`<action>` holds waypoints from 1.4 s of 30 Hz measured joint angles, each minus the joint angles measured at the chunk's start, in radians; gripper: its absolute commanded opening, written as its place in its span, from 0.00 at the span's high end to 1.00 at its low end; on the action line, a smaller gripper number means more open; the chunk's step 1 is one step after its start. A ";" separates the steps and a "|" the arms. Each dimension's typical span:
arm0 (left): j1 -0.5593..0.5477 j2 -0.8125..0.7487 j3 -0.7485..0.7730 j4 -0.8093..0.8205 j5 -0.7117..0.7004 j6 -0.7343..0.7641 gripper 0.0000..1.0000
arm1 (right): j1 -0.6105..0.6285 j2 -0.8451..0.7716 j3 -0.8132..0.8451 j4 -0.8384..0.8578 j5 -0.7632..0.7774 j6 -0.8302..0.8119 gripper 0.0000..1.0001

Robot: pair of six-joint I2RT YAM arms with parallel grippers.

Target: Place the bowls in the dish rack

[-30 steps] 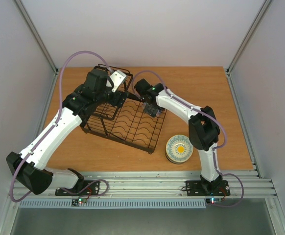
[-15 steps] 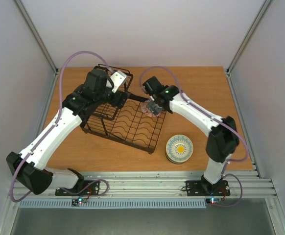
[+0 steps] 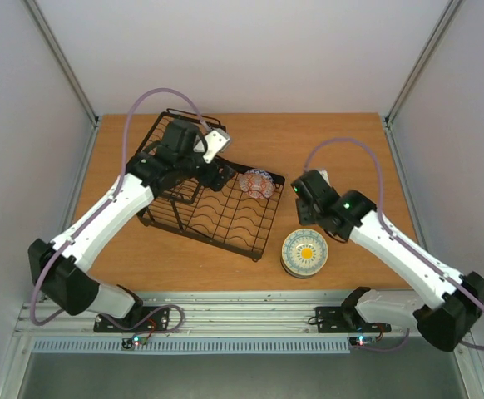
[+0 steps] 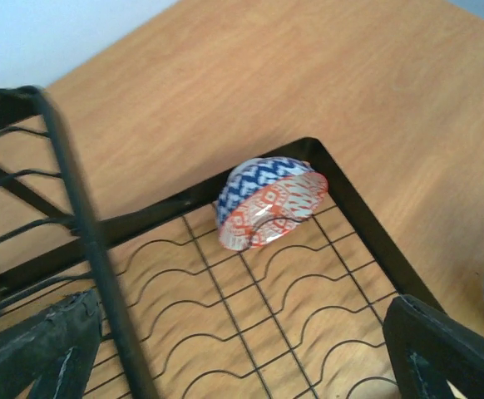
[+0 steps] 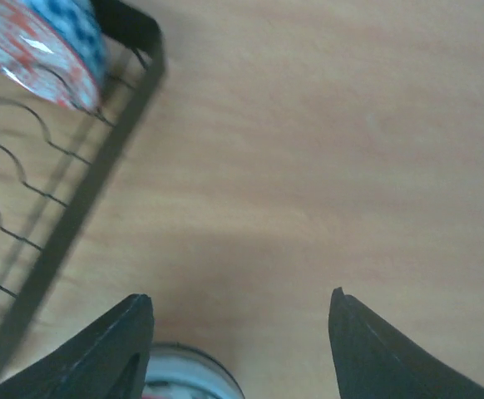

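Note:
The black wire dish rack (image 3: 225, 218) lies left of centre. A red-and-white bowl with a blue patterned outside (image 3: 256, 183) stands on edge in its far right corner; it also shows in the left wrist view (image 4: 271, 204) and the right wrist view (image 5: 38, 46). A stack of bowls, the top one white with a yellow centre (image 3: 304, 253), sits on the table right of the rack. My left gripper (image 3: 218, 172) (image 4: 242, 357) is open and empty above the rack. My right gripper (image 3: 304, 201) (image 5: 242, 332) is open and empty over bare table, just beyond the stack (image 5: 184, 378).
The rack's raised basket end (image 3: 171, 133) is at the far left, under my left arm. The rack's right rim (image 5: 101, 174) runs left of my right gripper. Grey walls enclose the wooden table (image 3: 350, 150) on three sides.
My right gripper has let go of the red-and-white bowl in the rack's far right corner and pulled back to the right, near the stack. My left arm shifted slightly right.

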 measured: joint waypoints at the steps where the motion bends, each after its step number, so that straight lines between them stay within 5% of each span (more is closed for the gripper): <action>1: -0.004 0.016 0.000 -0.004 0.006 -0.001 0.07 | 0.002 -0.029 -0.035 -0.023 0.011 0.042 0.46; 13: -0.103 0.105 0.031 -0.032 0.024 0.005 0.07 | 0.077 -0.279 -0.159 -0.224 0.083 0.306 0.62; 18: -0.126 0.142 0.048 -0.054 0.035 0.004 0.20 | 0.141 -0.264 -0.161 -0.254 0.092 0.346 0.63; 29: -0.279 0.246 0.081 -0.109 0.101 -0.020 0.17 | 0.299 -0.167 -0.161 -0.413 0.262 0.573 0.57; 35: -0.387 0.317 0.106 -0.118 0.118 -0.027 0.17 | 0.400 -0.409 -0.163 -0.546 0.378 0.774 0.57; 42: -0.461 0.384 0.143 -0.127 0.116 -0.029 0.17 | 0.404 -0.817 -0.239 -0.491 0.400 0.760 0.60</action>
